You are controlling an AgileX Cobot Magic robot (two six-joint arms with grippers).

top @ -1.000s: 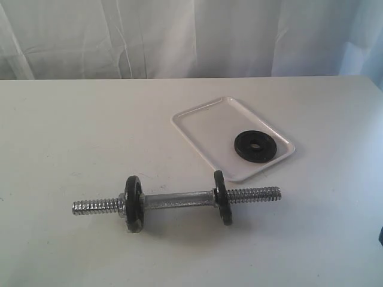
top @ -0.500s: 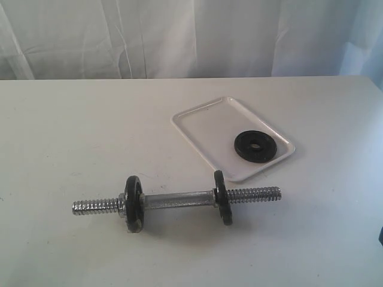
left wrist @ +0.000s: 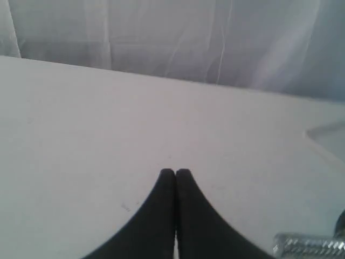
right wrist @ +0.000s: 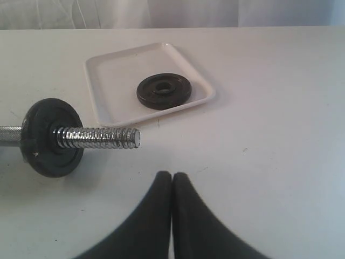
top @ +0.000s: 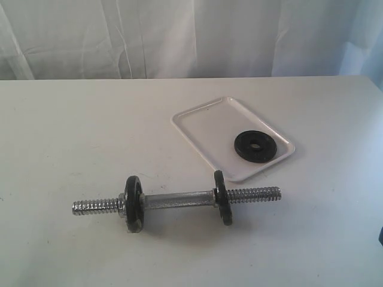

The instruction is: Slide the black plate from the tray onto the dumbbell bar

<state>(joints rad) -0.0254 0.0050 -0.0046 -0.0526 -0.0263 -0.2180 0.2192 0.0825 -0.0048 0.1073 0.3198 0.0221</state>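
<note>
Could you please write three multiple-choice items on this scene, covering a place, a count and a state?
1. The black plate lies: A in the tray; B on the table; C on the floor.
2. The dumbbell bar carries black discs: A one; B two; C three.
3. The right gripper has its jaws: A wide open; B shut on the plate; C shut on nothing.
Answers: A, it lies flat inside the rim; B, one either side of the smooth middle; C, the tips meet, empty.
</note>
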